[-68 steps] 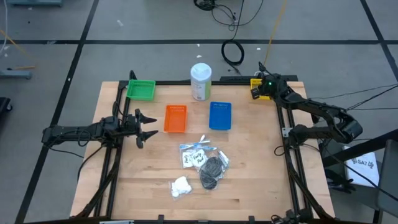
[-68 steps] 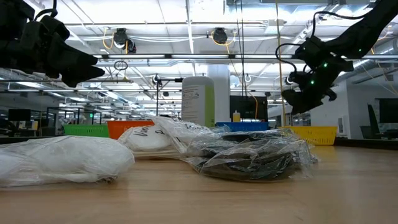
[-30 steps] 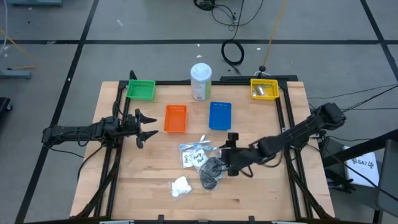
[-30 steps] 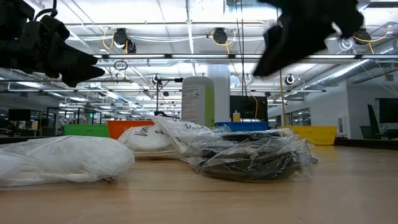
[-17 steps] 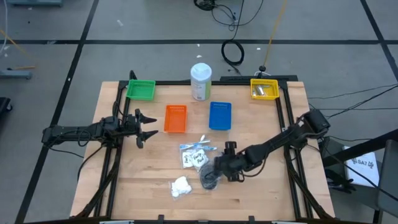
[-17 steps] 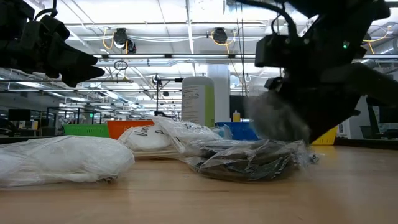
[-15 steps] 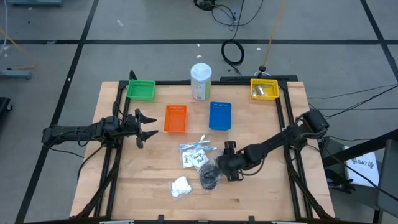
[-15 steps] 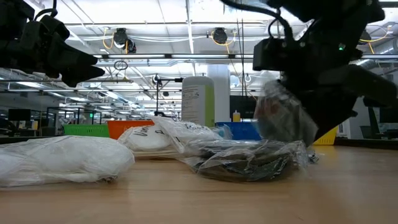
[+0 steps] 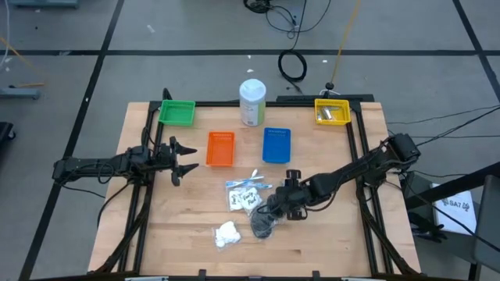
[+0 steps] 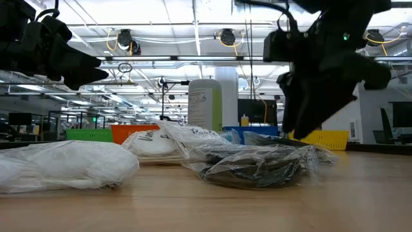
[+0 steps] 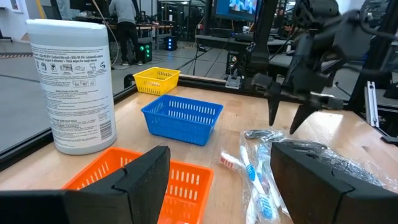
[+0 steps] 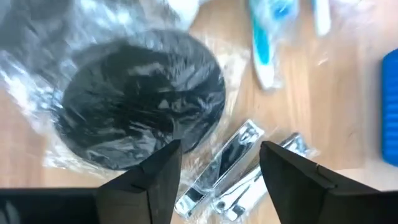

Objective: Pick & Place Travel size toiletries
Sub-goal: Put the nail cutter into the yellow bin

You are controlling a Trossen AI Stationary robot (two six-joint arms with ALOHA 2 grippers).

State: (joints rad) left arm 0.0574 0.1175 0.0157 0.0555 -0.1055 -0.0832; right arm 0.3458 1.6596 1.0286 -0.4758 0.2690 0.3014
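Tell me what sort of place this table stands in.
Most likely a robotics lab or workshop in a large open hall. Behind the wooden table there are ceiling pipes and strip lights, racks of equipment with a screen, and cables on the floor.

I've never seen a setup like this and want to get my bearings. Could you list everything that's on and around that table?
Green tray: one, far left corner of the table.
Orange tray: one, middle of the table.
Blue tray: one, beside the orange one.
Yellow tray: one, far right corner; something small lies in it.
Bottle: one, white with a green label, far edge.
Sachets: a cluster, clear plastic, table centre; one holds blue toothbrushes.
Dark puffs: bagged, dark grey, near the sachets.
White wad: one, fluffy, near edge.
Silvery clippers: at least two, beside the puffs.
Left end effector: open, waiting at the left edge.
Right end effector: open, above the puffs.
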